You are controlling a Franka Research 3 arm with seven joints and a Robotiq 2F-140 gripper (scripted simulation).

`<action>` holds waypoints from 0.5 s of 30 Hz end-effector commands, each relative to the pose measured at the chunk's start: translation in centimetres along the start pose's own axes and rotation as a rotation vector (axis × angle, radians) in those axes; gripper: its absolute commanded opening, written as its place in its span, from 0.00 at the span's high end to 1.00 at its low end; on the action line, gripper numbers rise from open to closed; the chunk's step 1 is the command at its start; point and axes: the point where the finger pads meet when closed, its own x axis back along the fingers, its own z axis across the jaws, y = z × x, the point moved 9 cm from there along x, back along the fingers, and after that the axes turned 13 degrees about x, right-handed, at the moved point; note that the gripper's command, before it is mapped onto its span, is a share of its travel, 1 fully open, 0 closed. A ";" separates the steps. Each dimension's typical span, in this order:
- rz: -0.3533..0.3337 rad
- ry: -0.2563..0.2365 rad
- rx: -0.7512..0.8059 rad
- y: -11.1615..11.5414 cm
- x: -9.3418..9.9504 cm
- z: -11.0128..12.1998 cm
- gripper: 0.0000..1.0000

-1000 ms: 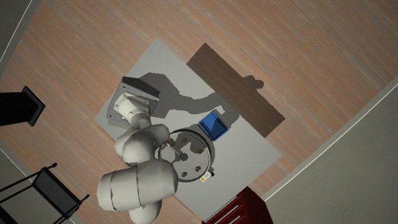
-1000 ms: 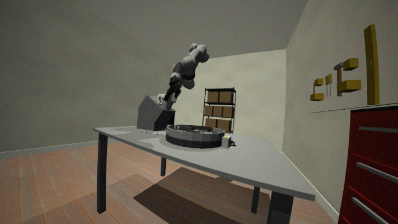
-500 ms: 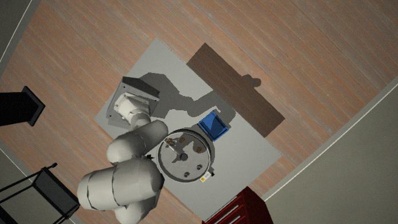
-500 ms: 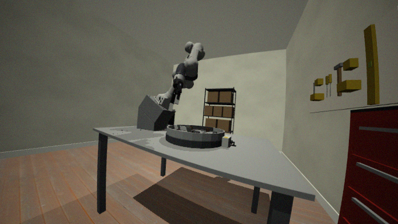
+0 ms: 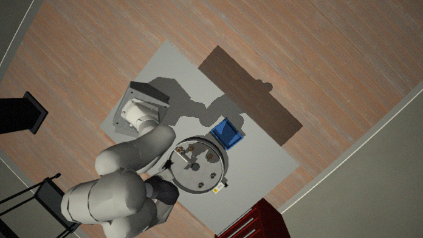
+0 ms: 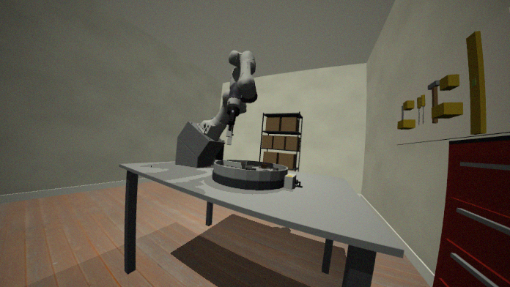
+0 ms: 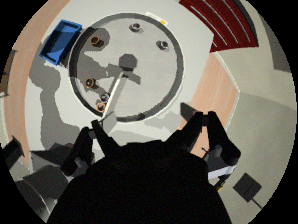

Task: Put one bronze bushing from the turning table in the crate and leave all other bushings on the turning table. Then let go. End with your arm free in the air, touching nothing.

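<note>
My things are on a gray table with a flat top and dark legs. A big round turning table sits right on it. Just beside that, I see a blue crate, and it sits on the gray top too. The slanted block that my arm stands on is near one edge of the top. A small white box with a yellow spot is at the side of the round one, across from my block. Dark shadows lie over part of the gray top, around the crate and next to my block.

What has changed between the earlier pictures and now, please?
The hand has moved rightward in the exterior view and points more downward. Seen from above, the bushings have travelled counterclockwise with the turning table. Nothing was taken hold of; the hand is open. The crate stayed in place.
</note>
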 end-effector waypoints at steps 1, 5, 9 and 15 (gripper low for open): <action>-0.010 -0.050 -0.159 -0.7 0.5 -1.4 0.00; 0.006 -0.095 -0.261 -2.1 0.8 -2.6 0.00; 0.016 -0.132 -0.338 -3.2 1.1 -3.6 0.00; 0.026 -0.224 -0.500 -5.5 1.9 -5.8 0.00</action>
